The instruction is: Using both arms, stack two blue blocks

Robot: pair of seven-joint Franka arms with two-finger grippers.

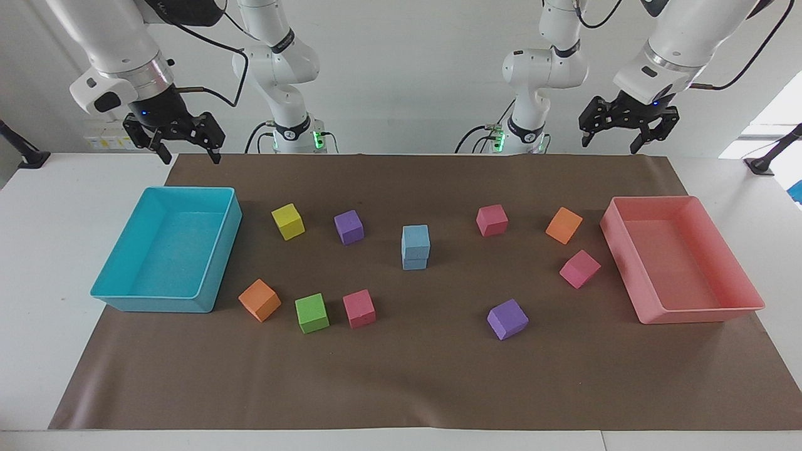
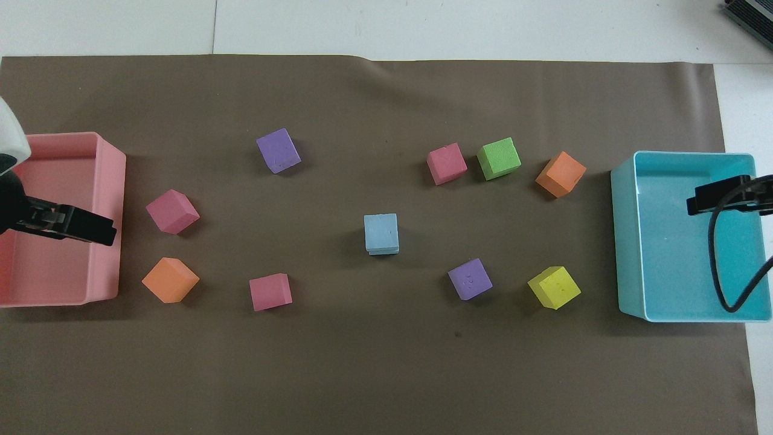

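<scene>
stack: two blue blocks [image 1: 415, 247] seen one atop the other mid-counter, between the purple and pink cubes | left end effector [image 1: 628, 129] open, empty, raised at its own end | right end effector [image 1: 183, 139] likewise | blocks well apart from both, roughly midway | task judged done
</scene>
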